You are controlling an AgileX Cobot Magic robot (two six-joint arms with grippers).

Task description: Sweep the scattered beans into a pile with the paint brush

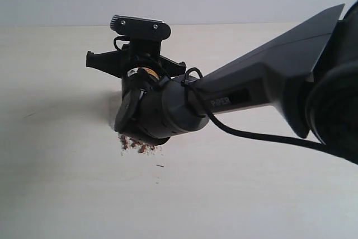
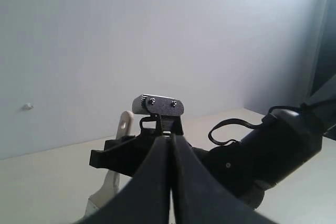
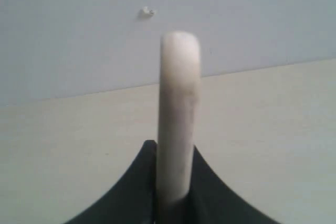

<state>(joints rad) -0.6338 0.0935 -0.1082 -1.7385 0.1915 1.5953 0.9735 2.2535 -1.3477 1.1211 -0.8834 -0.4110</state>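
Left gripper [image 2: 169, 145]: fingers pressed together along their whole length, nothing between them. It is raised above the table [image 2: 47, 182] and faces the other arm. It does not appear in the exterior view.

Paint brush [image 2: 110, 184], left wrist view: pale cream handle slanting upward, with the hole near its rounded top end. The middle of the handle is hidden behind a black crossbar on the right arm's gripper assembly. The bristles are out of frame.

Exterior view, left part: bare pale table with a faint shadow.

Left of centre: beans [image 1: 137, 145], a small clump of reddish-brown specks mixed with white grains. The clump lies on the table just under the lower edge of the right arm's wrist, and one or two stray specks lie slightly nearer the viewer. How much of the clump the wrist covers cannot be told.

Centre to right: right arm [image 1: 263, 76] reaches in from the right edge and across the middle. Its wrist points nearly level, away from the viewer, with the wrist camera [image 1: 140, 26] on top.

Writing: "PIPER" in white capitals on the forearm. No other legible text.

Right gripper [image 3: 173, 153], right wrist view: both dark fingers pinch the brush handle. The handle is seen edge-on and stands straight up between them. In the exterior view the arm hides part of this gripper and most of the brush.
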